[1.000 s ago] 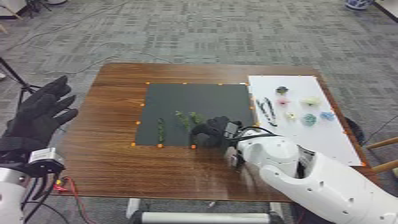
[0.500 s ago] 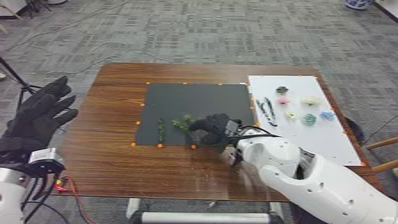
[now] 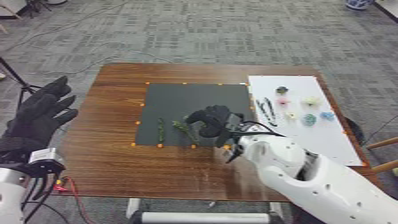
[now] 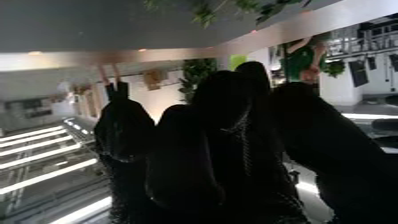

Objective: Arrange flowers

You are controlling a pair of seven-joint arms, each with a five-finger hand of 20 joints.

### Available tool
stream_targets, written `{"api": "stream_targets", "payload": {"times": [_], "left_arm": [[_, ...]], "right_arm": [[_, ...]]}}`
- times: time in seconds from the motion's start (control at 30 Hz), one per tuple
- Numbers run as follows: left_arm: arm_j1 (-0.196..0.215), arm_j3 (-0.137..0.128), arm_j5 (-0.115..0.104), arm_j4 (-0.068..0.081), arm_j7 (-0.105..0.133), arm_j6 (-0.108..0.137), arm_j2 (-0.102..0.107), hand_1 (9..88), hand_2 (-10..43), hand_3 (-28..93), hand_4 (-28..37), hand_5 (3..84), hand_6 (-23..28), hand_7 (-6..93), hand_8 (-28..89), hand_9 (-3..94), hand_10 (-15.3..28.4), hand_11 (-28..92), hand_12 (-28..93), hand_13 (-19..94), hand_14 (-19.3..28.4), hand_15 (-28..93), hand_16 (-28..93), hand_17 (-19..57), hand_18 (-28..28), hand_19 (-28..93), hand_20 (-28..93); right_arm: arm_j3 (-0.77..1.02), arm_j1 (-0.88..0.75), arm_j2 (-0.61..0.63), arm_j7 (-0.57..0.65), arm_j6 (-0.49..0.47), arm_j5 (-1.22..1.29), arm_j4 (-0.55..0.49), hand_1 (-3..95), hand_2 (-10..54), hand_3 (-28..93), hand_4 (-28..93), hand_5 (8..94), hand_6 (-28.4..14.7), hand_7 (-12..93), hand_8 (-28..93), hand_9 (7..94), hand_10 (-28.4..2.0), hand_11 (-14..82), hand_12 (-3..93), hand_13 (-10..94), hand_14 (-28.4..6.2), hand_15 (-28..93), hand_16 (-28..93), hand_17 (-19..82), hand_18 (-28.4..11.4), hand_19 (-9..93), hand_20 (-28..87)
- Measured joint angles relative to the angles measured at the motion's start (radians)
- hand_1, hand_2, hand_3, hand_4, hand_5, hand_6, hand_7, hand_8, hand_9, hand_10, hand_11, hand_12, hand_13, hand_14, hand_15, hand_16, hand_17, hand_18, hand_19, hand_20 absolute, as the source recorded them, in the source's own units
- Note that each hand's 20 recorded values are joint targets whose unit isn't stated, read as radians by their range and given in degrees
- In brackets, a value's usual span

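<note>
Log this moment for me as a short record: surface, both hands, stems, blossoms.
surface: brown table with a dark mat and, right of it, a white sheet
left hand: open, off the table's left side
right hand: at the mat, just right of the green stems
stems: on the mat
blossoms: pink, pale yellow, teal, blue among those on the sheet
</note>
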Motion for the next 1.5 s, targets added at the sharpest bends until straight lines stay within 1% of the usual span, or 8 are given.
{"api": "stream_targets", "payload": {"times": [0.17, 0.3, 0.43, 0.87, 1.2, 1.5], "left_arm": [[0.0, 0.0, 0.0, 0.0, 0.0, 0.0, 0.0, 25.8, -9.5, 69, -27.6, 21.3, 1.1, 16.3, -8, 14.8, 8.7, 14, 21, 5, 11.7, 33, -2, -13.0, 19.3, 38, 9], [0.001, 0.0, 0.0, -0.001, 0.001, 0.0, -0.001, 25.8, -9.5, 69, -27.7, 21.3, 1.2, 16.4, -8, 14.8, 8.7, 14, 21, 5, 11.7, 34, -2, -13.0, 19.3, 38, 9], [0.002, 0.0, 0.0, -0.001, 0.001, 0.0, -0.002, 25.8, -9.5, 69, -27.7, 21.3, 1.2, 16.3, -8, 14.8, 8.7, 14, 21, 5, 11.7, 34, -2, -13.1, 19.3, 38, 9], [0.003, 0.0, 0.0, -0.002, 0.001, 0.001, -0.004, 25.7, -9.5, 69, -27.7, 21.2, 1.1, 16.3, -8, 14.8, 8.7, 14, 21, 5, 11.7, 34, -2, -13.1, 19.4, 38, 9], [0.004, 0.0, 0.0, -0.003, 0.001, 0.001, -0.005, 25.8, -9.5, 69, -27.8, 21.2, 1.1, 16.3, -8, 14.8, 8.6, 14, 21, 5, 11.7, 34, -2, -13.1, 19.3, 38, 9], [0.004, 0.0, 0.0, -0.003, 0.001, 0.001, -0.005, 25.8, -9.5, 69, -27.7, 21.3, 1.1, 16.3, -8, 14.8, 8.6, 14, 21, 5, 11.7, 33, -2, -13.1, 19.3, 38, 9]], "right_arm": [[0.094, -0.049, 0.044, -0.018, -0.02, 0.004, -0.028, 20.0, 14.1, 93, 18, 53.0, 3.4, 17, -15, 81.2, -11.0, 48.8, 56.9, 79, -8.1, 88, 38, 43, -24.7, 93, 59], [0.1, -0.053, 0.092, -0.036, -0.043, 0.007, -0.03, 20.0, 14.2, 93, 18, 53.6, 3.2, 17, -15, 81.3, -10.9, 48.5, 57.3, 79, -8.2, 88, 38, 43, -24.7, 93, 59], [0.092, -0.053, 0.115, -0.056, -0.076, 0.007, -0.031, 19.9, 14.3, 93, 17, 53.7, 3.2, 17, -15, 81.3, -11.0, 48.7, 57.2, 79, -8.2, 88, 38, 43, -24.7, 93, 59], [0.044, -0.053, 0.117, -0.109, -0.128, 0.001, -0.053, 19.4, 14.8, 93, 17, 54.5, 3.2, 17, -15, 81.2, -11.1, 49.4, 56.8, 79, -8.1, 88, 38, 43, -24.8, 93, 59], [-0.013, -0.024, 0.106, -0.106, -0.139, -0.01, -0.035, 18.9, 15.1, 93, 16, 54.7, 3.1, 17, -15, 81.1, -11.1, 50.2, 56.1, 79, -7.9, 88, 38, 43, -24.8, 93, 59], [-0.007, -0.018, 0.077, -0.101, -0.142, -0.015, -0.017, 18.4, 15.0, 93, 16, 54.5, 3.0, 17, -15, 80.8, -11.2, 51.0, 55.3, 79, -7.9, 88, 38, 43, -24.8, 93, 59]]}}
